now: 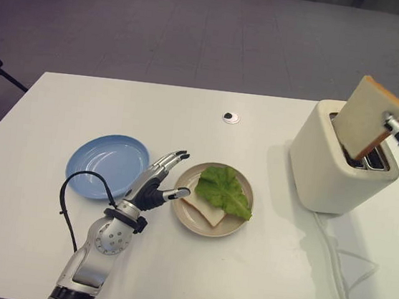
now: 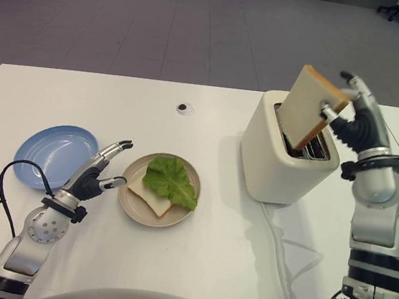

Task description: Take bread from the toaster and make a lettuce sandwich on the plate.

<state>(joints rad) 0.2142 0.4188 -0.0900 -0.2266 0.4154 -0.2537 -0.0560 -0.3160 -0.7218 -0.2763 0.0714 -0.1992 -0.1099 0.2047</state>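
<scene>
A cream toaster stands on the right of the white table. My right hand is shut on a bread slice, which tilts up out of the slot with its lower end still inside. A tan plate near the middle holds another bread slice with a green lettuce leaf lying on top. My left hand rests just left of that plate, fingers stretched out and holding nothing.
A blue plate lies left of my left hand. A small dark round fitting sits in the tabletop farther back. The toaster's white cable runs toward the front edge. A black cable loops by my left arm.
</scene>
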